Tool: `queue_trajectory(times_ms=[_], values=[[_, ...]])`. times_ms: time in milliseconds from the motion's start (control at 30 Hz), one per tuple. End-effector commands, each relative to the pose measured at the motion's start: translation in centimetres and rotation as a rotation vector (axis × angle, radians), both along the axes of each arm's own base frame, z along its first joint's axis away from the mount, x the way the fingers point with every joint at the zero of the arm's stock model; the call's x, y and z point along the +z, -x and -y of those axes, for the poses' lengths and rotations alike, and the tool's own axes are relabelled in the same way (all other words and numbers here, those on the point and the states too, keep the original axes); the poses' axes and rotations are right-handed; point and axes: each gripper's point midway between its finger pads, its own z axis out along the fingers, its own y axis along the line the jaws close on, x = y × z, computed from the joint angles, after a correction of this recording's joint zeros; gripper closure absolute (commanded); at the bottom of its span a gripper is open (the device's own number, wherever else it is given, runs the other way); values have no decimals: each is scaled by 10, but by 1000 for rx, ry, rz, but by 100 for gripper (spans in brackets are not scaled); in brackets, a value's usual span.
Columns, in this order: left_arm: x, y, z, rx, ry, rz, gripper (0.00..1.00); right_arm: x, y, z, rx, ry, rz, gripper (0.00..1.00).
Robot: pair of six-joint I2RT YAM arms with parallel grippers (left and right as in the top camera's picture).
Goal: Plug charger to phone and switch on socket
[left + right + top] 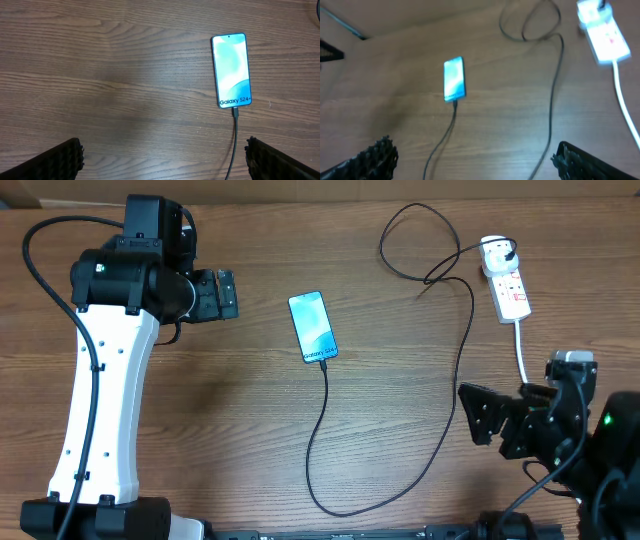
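Looks largely done on the plugging side. Finds the phone point(313, 327) flat mid-worktop, screen lit, with the charger point(320, 430) tip meeting its lower edge, which reads as seated. Traces that cable down in a long loop toward the near edge, then up to the white plug point(497, 252) sitting in the socket point(508, 285) at the far right. Leaves the switch: cannot tell on or off from here, so judged not yet confirmed.

Shows both pincers spread and holding nothing: the left pincer point(230, 293) left of the phone and apart from it, the right pincer point(472, 415) low on the right, nearer than the socket.

Offers bare worktop point(230, 400) left of the phone. Calls for care near the socket: white cord point(521, 350) trailing down from it, cable strand just beside, right edge close.
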Motion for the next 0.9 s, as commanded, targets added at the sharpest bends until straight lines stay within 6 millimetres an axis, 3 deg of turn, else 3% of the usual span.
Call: queue_trajectory(times_ms=[0, 367, 867], values=[[-1, -2, -1, 18, 1, -2, 0, -10, 4, -6, 41, 18, 62, 0], [-1, -2, -1, 18, 1, -2, 0, -50, 0, -14, 78, 18, 212, 0], [-1, -2, -1, 18, 1, -2, 0, -64, 2, -21, 112, 15, 433, 0]])
